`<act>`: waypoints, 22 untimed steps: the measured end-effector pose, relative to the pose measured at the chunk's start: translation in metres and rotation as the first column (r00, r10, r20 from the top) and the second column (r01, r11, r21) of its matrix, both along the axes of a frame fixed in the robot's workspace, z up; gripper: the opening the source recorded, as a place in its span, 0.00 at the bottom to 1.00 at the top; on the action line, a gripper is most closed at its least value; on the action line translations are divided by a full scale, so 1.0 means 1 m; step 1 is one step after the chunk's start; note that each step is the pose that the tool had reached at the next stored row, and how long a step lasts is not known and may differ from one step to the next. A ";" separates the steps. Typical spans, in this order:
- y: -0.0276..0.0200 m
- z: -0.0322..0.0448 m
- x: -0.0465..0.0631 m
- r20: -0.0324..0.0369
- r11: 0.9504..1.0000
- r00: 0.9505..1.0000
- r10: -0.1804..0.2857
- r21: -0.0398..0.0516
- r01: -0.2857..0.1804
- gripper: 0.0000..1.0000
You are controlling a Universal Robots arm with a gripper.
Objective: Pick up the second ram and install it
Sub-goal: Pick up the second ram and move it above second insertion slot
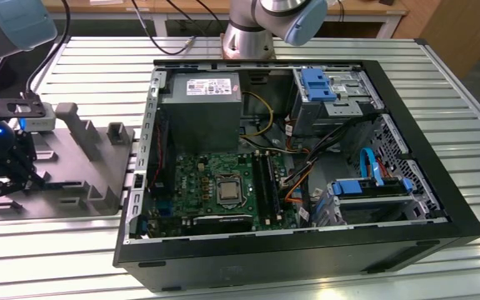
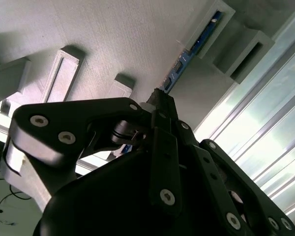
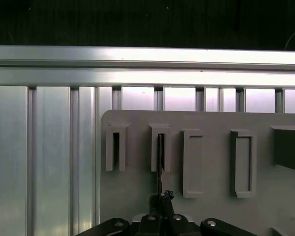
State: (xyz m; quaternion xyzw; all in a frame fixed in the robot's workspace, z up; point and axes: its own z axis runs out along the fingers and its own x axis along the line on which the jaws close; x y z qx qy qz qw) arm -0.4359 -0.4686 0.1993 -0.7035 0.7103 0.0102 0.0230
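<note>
The second ram [image 2: 187, 56] is a thin blue-green stick standing on edge in the slotted posts of a grey plastic holder block [image 2: 113, 39]. In the first wrist view the ram [image 3: 159, 157] shows edge-on as a dark line running from one post down to the fingertips. My gripper [image 2: 163, 101] has its black fingers drawn together on the ram's near end. In the exterior view my gripper [image 1: 2, 184] hangs low over the holder block [image 1: 82, 181], at that view's left, beside the computer case.
An open black computer case [image 1: 290, 250] lies on the slatted aluminium table [image 1: 474, 275]. Inside are the green motherboard [image 1: 198, 181], long black slot rails [image 1: 267, 181], a grey power supply [image 1: 200, 94] and loose cables. Another arm's base [image 1: 252, 31] stands behind the case.
</note>
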 end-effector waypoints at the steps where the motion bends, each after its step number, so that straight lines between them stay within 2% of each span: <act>1: 0.0000 0.0002 0.000 0.000 1.000 1.000 0.000 0.000 0.000 0.11; 16: 0.0000 0.0012 0.000 0.000 1.000 1.000 0.000 0.000 0.000 0.11; 19: 0.0000 0.0047 0.000 0.000 1.000 1.000 0.000 0.000 0.000 0.11; 22: 0.0000 0.0115 0.000 0.000 1.000 1.000 0.000 0.000 0.000 0.11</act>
